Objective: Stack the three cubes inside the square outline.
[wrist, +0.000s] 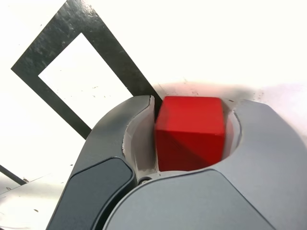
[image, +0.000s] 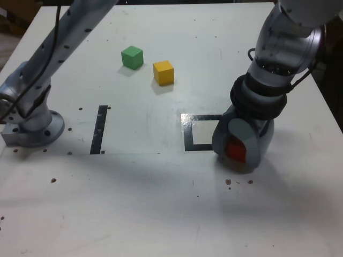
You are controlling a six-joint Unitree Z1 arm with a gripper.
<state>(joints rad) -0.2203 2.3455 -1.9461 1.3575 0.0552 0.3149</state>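
Gripping the red cube [wrist: 189,132], our hand [image: 238,147] sits clamped at the square outline's [image: 188,131] right edge in the exterior view's centre-right. Only there we see green cube [image: 132,57] and yellow cube [image: 163,72], upper centre on the desk [image: 161,203].

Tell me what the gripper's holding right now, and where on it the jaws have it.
The gripper holds the red cube, clamped by two opposite side faces, one jaw on each. It sits just outside the square outline.
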